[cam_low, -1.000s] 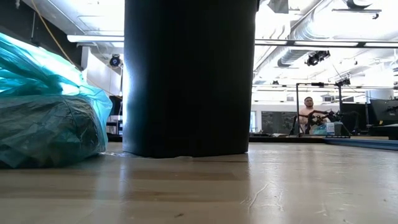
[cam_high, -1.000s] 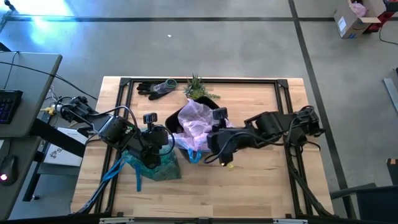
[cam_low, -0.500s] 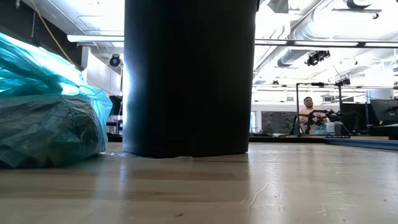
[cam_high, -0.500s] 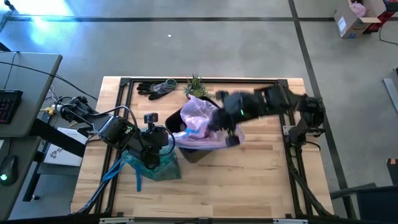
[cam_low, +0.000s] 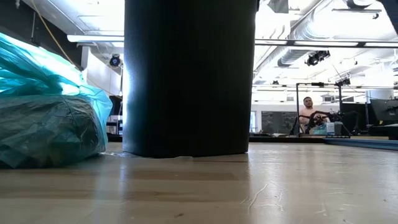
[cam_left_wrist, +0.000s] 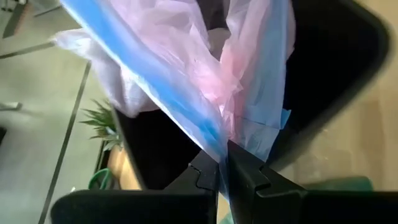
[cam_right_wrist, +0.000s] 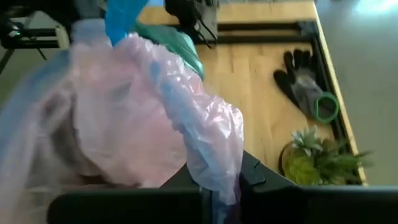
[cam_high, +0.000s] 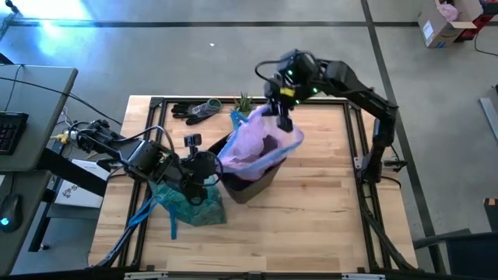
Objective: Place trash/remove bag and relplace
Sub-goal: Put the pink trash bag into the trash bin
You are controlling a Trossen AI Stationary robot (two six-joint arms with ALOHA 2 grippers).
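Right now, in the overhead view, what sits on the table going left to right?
Teal bag → left gripper, shut on the pink bag's edge → black bin with the pink bag stretched over it → right gripper, shut on the pink bag's far edge. Along the back: gloves → small plant.

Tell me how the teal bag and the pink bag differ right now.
The teal bag lies bunched and full on the table, beside the black bin; the pink bag is stretched open over that bin. The pink bag is held by both the left gripper and the right gripper; the teal bag is held by neither. Both are thin, wrinkled plastic.
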